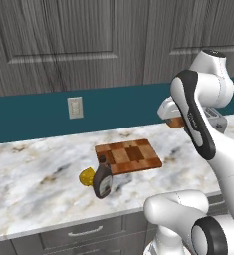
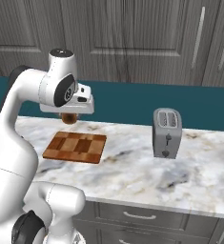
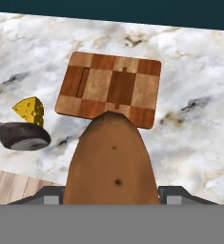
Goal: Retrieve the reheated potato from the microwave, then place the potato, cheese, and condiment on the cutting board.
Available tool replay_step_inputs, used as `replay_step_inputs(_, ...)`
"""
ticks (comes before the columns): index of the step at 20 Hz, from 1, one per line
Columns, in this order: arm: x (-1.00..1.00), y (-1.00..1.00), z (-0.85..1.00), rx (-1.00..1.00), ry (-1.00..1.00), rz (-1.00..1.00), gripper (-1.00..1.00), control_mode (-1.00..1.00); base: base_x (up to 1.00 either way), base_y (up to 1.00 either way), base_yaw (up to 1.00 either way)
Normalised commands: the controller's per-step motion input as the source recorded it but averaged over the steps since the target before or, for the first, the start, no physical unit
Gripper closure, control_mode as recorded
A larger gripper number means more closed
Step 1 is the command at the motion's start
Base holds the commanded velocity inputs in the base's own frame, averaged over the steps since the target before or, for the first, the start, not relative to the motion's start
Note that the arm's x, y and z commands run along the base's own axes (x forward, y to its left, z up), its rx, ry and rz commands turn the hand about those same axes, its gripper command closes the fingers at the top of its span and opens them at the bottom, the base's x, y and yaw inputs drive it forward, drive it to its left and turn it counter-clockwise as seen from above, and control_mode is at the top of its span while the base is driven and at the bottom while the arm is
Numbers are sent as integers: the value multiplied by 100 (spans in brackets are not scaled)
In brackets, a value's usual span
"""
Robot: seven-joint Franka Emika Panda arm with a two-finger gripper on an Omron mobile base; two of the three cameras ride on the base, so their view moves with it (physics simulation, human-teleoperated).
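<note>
My gripper (image 3: 111, 195) is shut on the potato (image 3: 111, 162), a tan-brown lump that hides the fingertips. The gripper (image 1: 174, 117) hangs in the air above the counter, up and to the right of the cutting board (image 1: 128, 156); from the other side the potato (image 2: 69, 117) shows just under the hand, above the board's (image 2: 75, 147) far edge. The patchwork board (image 3: 108, 88) lies bare. The yellow cheese (image 1: 86, 176) (image 3: 30, 109) and the dark condiment (image 1: 103, 179) (image 3: 18, 135), standing upright, rest on the counter off the board's near left corner. The microwave is out of view.
A silver toaster (image 2: 167, 132) stands on the marble counter (image 2: 132, 171) to the right of the board, against the teal backsplash. A wall outlet (image 1: 75, 107) sits behind the board to the left. Grey cabinets hang above, and the counter's front edge runs close to the cheese and bottle.
</note>
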Motion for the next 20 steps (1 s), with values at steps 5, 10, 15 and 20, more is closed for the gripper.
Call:
replay_step_inputs(5, 0, 0, 0, 0, 0, 0, 100, 100, 0, 0, 0)
replay_step_inputs(10, 0, 0, 0, 0, 0, 0, 100, 100, 0, 0, 0)
replay_step_inputs(15, 0, 0, 0, 0, 0, 0, 100, 100, 0, 0, 0)
replay_step_inputs(20, 0, 0, 0, 0, 0, 0, 100, -100, 0, 0, 0)
